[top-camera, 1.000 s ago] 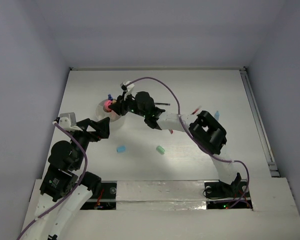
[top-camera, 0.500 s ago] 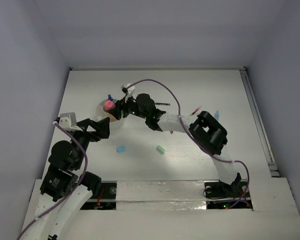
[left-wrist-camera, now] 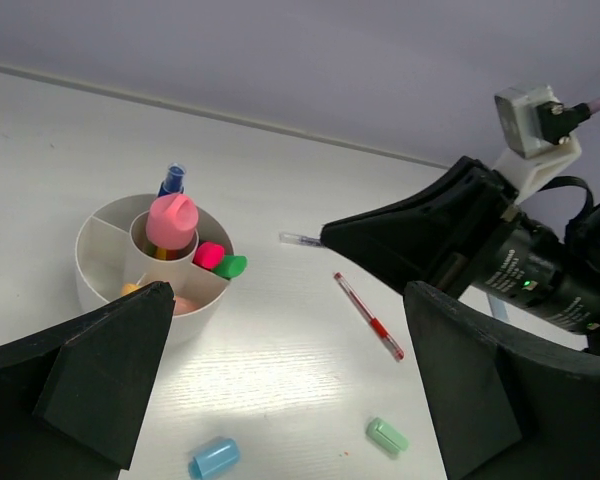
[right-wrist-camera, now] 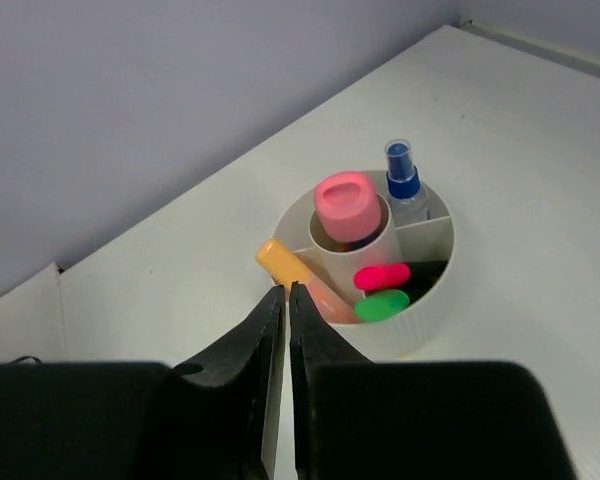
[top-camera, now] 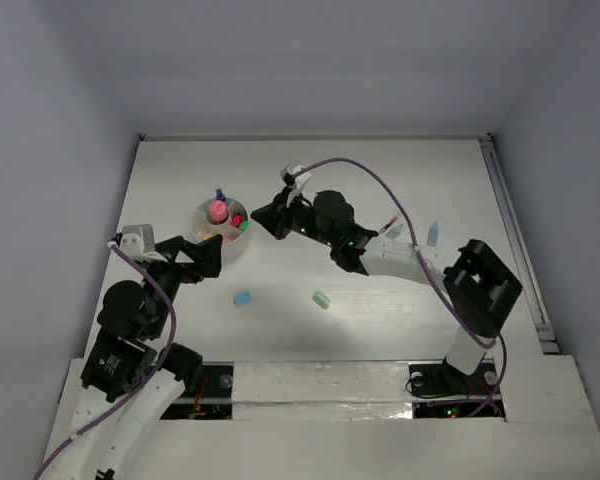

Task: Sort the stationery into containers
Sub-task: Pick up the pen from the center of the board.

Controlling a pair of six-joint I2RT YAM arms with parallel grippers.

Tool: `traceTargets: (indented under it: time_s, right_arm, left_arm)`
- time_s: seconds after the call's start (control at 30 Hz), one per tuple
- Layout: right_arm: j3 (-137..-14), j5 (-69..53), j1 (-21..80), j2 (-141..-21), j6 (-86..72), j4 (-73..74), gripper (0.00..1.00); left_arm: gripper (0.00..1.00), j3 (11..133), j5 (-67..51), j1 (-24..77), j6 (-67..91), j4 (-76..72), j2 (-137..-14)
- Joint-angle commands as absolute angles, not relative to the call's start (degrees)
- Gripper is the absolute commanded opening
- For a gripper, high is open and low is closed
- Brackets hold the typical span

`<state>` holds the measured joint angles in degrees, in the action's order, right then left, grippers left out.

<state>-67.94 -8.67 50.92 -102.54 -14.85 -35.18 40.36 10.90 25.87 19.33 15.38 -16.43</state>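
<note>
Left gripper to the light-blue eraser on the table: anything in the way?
Nothing visible. The small light-blue eraser lies alone on the white table, in plain view between the fingers of the open left gripper. The round white compartmented cup stands off to one side, and the shut right gripper hangs farther back, clear of that path.

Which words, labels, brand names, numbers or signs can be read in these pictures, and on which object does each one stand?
No text can be read in any view.
The round white cup, the pink marker, the light-blue eraser and the mint eraser show no print.
The red pen may carry a marking, but it is too small to tell.
</note>
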Motion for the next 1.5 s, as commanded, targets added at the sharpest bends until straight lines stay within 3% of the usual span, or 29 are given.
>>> traceTargets:
  time_s: [0.0, 0.2, 0.27, 0.4, 0.43, 0.47, 0.5, 0.63, 0.73, 0.77, 0.87, 1.0, 1.13, 1.47]
  right_arm:
    - [-64.08, -9.05, 50.01, -97.74, -15.73, -31.92, 0.09]
    - [-58.63, -8.26, 49.48, -89.93, -16.0, -18.3, 0.02]
    - [-58.36, -8.09, 48.96, -88.6, -15.91, -10.75, 0.02]
    - [-54.95, -5.99, 48.96, -84.91, -16.61, -2.74, 0.03]
    - [-54.06, -4.15, 48.26, -82.81, -17.92, -1.59, 0.03]
    - [-53.18, -1.17, 47.47, -81.75, -18.8, -0.19, 0.03]
    - [-51.43, -0.36, 44.24, -80.61, -19.77, 2.09, 0.03]
    - [-47.21, -0.44, 31.77, -77.43, -24.69, 4.57, 0.1]
    - [-45.79, 4.99, 27.17, -76.38, -25.31, 4.92, 0.35]
    - [-45.88, 6.49, 24.81, -77.25, -25.31, 5.1, 0.49]
    - [-47.89, 7.38, 20.93, -81.36, -24.96, 5.8, 0.62]
    - [-50.79, 8.26, 18.02, -86.9, -24.96, 5.63, 0.62]
    - [-53.08, 8.61, 16.61, -90.78, -25.57, 5.71, 0.62]
    - [-56.16, 11.25, 14.85, -96.15, -25.23, 7.64, 0.53]
  left_arm:
    - [0.99, 40.17, 8.7, 25.84, 19.07, 11.69, -17.58]
    - [0.93, 40.08, 4.58, 25.84, 19.51, 9.76, -18.63]
    - [0.84, 39.99, 2.21, 25.84, 19.69, 8.62, -19.42]
    - [0.56, 39.29, -2.63, 25.84, 20.12, 6.16, -20.92]
    - [0.43, 39.2, -3.42, 25.84, 20.47, 5.72, -21.44]
    - [0.37, 38.76, -4.82, 25.84, 21.0, 5.28, -21.71]
    - [0.25, 38.59, -5.44, 25.84, 21.27, 4.32, -22.06]
    - [0.0, 37.62, -9.48, 25.84, 23.29, 2.03, -23.72]
    - [0.0, 35.95, -13.79, 25.84, 25.66, -1.39, -24.26]
    - [0.0, 34.56, -15.71, 25.84, 26.36, -3.49, -24.34]
    - [0.0, 32.35, -17.92, 25.84, 28.82, -6.32, -24.79]
    - [0.0, 31.64, -18.02, 25.84, 29.53, -6.42, -24.87]
    - [0.12, 31.64, -17.84, 25.84, 29.53, -6.15, -23.82]
    - [0.15, 31.38, -18.28, 25.84, 29.79, -6.42, -23.82]
